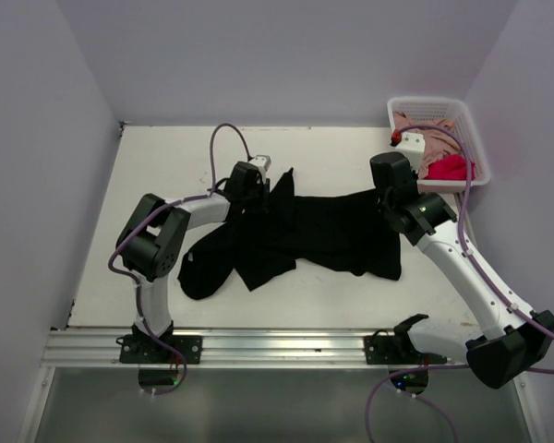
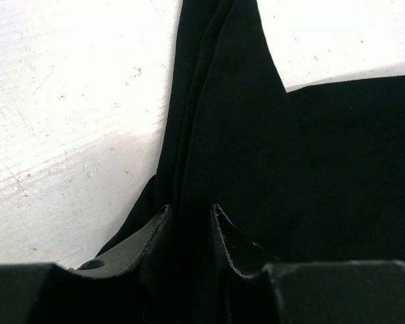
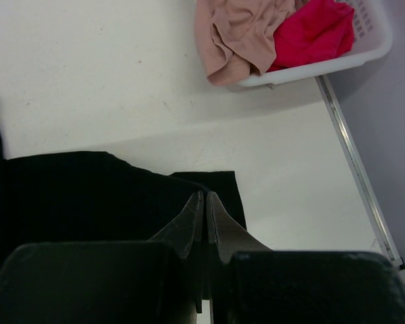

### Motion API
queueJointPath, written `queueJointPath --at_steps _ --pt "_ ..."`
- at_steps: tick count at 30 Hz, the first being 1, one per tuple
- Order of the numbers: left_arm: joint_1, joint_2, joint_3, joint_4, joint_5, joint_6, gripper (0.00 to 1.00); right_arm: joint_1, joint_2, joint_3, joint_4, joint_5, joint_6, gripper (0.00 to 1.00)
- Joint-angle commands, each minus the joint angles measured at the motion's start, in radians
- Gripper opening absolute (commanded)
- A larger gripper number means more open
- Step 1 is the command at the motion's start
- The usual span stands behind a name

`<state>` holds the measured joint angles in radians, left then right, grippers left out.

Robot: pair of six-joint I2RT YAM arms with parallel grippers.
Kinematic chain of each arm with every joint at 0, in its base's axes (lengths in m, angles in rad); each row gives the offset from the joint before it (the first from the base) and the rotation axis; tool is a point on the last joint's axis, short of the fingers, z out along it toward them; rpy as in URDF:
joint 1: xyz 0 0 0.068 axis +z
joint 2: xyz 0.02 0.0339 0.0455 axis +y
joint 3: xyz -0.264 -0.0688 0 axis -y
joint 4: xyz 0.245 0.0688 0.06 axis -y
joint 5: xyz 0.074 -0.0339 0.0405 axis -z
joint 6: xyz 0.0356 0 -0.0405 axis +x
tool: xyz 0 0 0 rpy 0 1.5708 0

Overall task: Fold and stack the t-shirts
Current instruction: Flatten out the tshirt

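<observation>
Two bent arms (image 1: 196, 213): left pincer (image 2: 189, 210), right pincer (image 3: 205, 196) pinch black t-shirt (image 1: 323, 231).

Left gripper (image 2: 189, 217) pinches a raised fold of black t-shirt (image 2: 337, 175) above the white table (image 2: 67, 121).

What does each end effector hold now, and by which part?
The left end effector pinches a bunched fold of the black t-shirt near its left end; the right end effector seems shut on its far right corner.

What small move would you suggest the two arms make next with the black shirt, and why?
Probably draw the left gripper and right gripper apart, stretching the black t-shirt flat: both appear to pinch it, and it lies bunched and creased on the table.
</observation>
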<state>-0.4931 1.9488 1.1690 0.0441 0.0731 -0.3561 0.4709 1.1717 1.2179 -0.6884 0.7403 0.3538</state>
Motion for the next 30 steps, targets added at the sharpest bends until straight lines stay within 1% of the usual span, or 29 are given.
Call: queueJointPath --at_steps 1,2,5,6,7,12,16,19,20,21,22,23,24,26,27,28,30 --pt "0.004 0.009 0.034 0.031 -0.015 0.002 0.31 -0.002 -0.003 0.009 0.020 0.010 -0.009 0.00" --pt "0.004 0.010 0.031 0.031 -0.015 0.000 0.30 -0.003 -0.001 0.009 0.020 0.010 -0.007 0.00" --pt "0.004 0.004 0.026 0.034 -0.015 0.000 0.16 -0.003 -0.001 0.006 0.020 0.013 -0.009 0.00" --pt "0.004 0.001 0.026 0.034 -0.016 0.000 0.03 -0.002 -0.001 0.006 0.023 0.013 -0.010 0.00" --pt "0.004 -0.002 0.026 0.034 -0.016 0.000 0.00 -0.003 -0.001 0.006 0.023 0.013 -0.010 0.00" --pt "0.004 -0.039 0.026 0.022 -0.016 0.008 0.00 -0.002 -0.003 0.000 0.023 0.016 -0.010 0.00" --pt "0.001 -0.174 0.043 -0.041 -0.038 0.029 0.00 -0.003 -0.003 -0.003 0.023 0.027 -0.012 0.00" --pt "-0.004 -0.270 0.124 -0.194 -0.130 0.077 0.00 -0.002 -0.003 -0.001 0.023 0.039 -0.012 0.00" --pt "-0.004 -0.290 0.180 -0.232 -0.184 0.109 0.00 -0.003 -0.003 -0.001 0.023 0.045 -0.012 0.00" --pt "-0.004 -0.309 0.211 -0.310 -0.214 0.126 0.00 -0.003 -0.003 -0.001 0.023 0.045 -0.010 0.00" --pt "-0.004 -0.342 0.242 -0.349 -0.242 0.143 0.00 -0.003 -0.001 0.002 0.023 0.045 -0.006 0.00" --pt "-0.004 -0.355 0.300 -0.384 -0.293 0.181 0.00 -0.003 0.000 0.002 0.023 0.048 -0.004 0.00" --pt "-0.004 -0.366 0.328 -0.456 -0.323 0.198 0.00 -0.003 0.002 0.005 0.023 0.050 -0.001 0.00" --pt "-0.004 -0.387 0.406 -0.524 -0.395 0.245 0.00 -0.003 0.008 0.012 0.023 0.051 0.004 0.00" --pt "-0.004 -0.390 0.428 -0.585 -0.421 0.261 0.00 -0.003 0.011 0.015 0.023 0.054 0.008 0.00" --pt "-0.004 -0.395 0.463 -0.614 -0.446 0.273 0.00 -0.002 0.011 0.017 0.023 0.054 0.008 0.00" --pt "-0.004 -0.404 0.480 -0.673 -0.531 0.299 0.00 -0.002 0.014 0.025 0.023 0.057 0.008 0.00"
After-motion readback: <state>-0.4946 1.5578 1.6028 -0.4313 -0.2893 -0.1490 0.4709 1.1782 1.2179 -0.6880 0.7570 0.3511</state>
